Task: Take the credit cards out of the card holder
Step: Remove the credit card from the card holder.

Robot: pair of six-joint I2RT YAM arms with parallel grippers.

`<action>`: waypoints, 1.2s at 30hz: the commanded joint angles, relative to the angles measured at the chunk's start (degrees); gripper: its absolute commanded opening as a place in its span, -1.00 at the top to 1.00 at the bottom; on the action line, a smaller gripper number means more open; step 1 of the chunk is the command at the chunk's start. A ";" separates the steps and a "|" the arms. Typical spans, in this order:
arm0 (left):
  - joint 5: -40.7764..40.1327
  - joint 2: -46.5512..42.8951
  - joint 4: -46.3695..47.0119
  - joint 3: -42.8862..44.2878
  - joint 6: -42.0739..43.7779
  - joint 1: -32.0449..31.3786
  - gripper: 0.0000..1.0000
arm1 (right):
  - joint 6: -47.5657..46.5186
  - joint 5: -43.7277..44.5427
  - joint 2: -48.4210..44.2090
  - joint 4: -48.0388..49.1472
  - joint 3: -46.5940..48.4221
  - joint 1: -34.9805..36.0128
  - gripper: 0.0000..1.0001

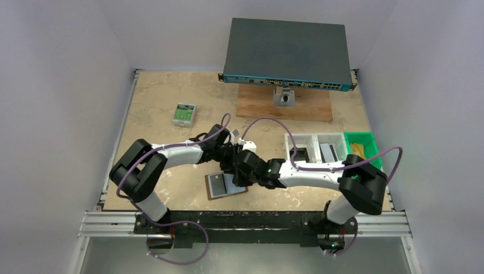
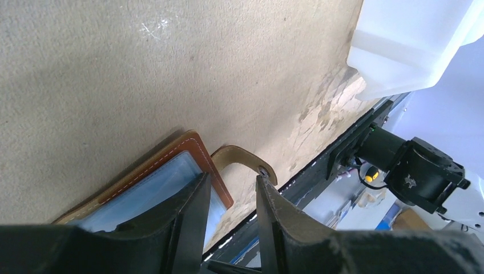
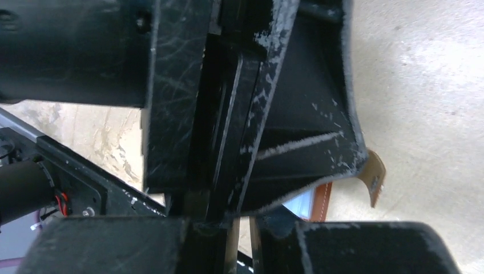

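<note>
Left jaws stand open over the unfolded card holder (image 2: 165,180) on the worktop (image 2: 114,85), one finger (image 2: 182,222) over its pocket; the right jaws are nearly shut.

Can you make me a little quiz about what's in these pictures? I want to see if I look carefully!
1. True or false: the card holder lies unfolded on the table, under the spot where both arms meet.
2. Pick one. Where is the green-and-white box?
A. Gripped by an arm
B. Lying by itself on the table, away from both arms
C. On top of the card holder
3. Fill the gap: in the left wrist view, the left tool has its jaws ____, with a gap between them.

Key: 1 true; 2 B; 3 open.
</note>
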 commanded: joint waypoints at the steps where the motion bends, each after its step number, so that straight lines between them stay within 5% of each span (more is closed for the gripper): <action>1: 1.60 -0.42 1.51 0.59 0.46 -0.32 0.30 | -0.04 -2.33 2.43 7.06 -0.46 0.23 0.82; 22: -11.26 -18.26 -22.74 3.27 5.87 -0.07 0.13 | 6.35 0.51 5.86 5.48 -4.62 -0.28 0.95; 36: -22.35 -22.34 -32.04 -1.21 4.90 1.57 0.70 | -0.63 -4.86 4.11 9.20 2.08 -0.21 0.85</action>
